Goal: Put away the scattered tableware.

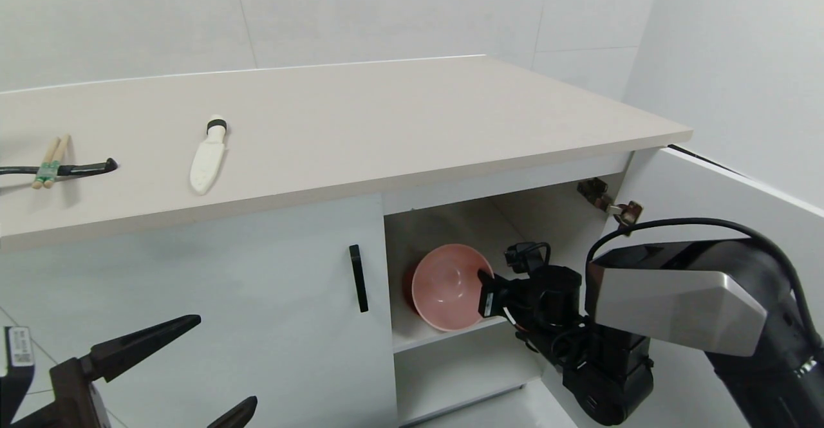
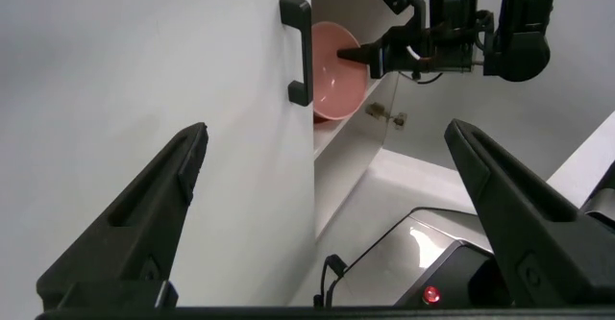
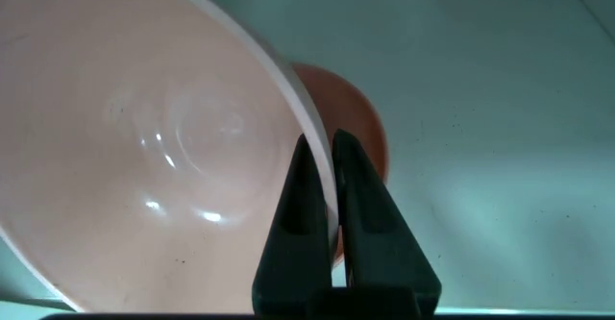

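bowl [image 1: 447,286], pink, tipped up on its edge on the shelf [image 1: 444,338] inside the open cupboard [image 1: 450,222], about 5 o'clock in the head view. right gripper [image 3: 322,147] has its fingers pinched nearly together on the rim, at the bowl's 3 o'clock side. left gripper [image 1: 225,360] hangs wide open and empty at 8 o'clock. up on the counter [image 1: 386,125], knife [image 1: 208,156] and chopsticks [image 1: 50,161] lie out at 9 o'clock.

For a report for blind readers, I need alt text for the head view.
The right pincer grips the rim of a tilted pink bowl inside the open cupboard under a counter. On the counter lie a cream knife and chopsticks; the left pincer is open, low on the left.
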